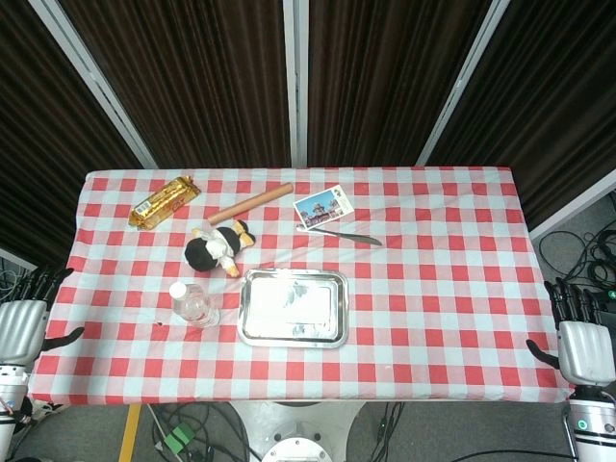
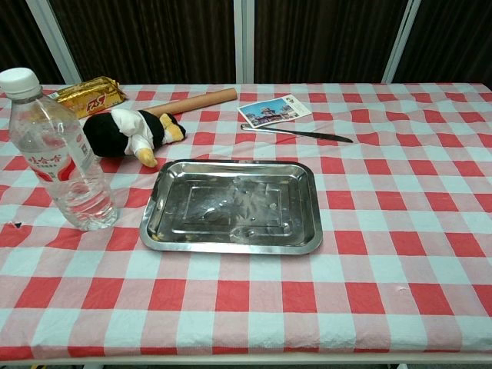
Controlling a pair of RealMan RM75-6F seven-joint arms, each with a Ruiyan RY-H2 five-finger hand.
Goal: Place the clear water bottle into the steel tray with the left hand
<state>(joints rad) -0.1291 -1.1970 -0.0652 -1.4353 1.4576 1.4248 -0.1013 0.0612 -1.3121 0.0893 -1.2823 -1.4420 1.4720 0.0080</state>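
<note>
The clear plastic water bottle with a white cap [image 1: 194,305] stands upright on the red-and-white checked table [image 1: 433,318], just left of the rectangular steel tray [image 1: 294,307] and apart from it, its long axis vertical. The left hand [image 1: 23,318] hangs off the table's near left corner, fingers [image 1: 38,283] released and spread, grasping nothing. The bottle lies to its right and a little farther in. The right hand [image 1: 582,337] sits off the opposite near corner, likewise open and empty, with the whole tray between it and the bottle, so the left hand is plainly the nearer one. The reach probably goes rightward over the table edge to take the bottle from its left side.

Only the head view shows either hand. The chest view shows what the overhead one flattens: the bottle's height, its label [image 2: 48,161], and the tray's raised rim [image 2: 231,244] that the bottle must clear.
</note>
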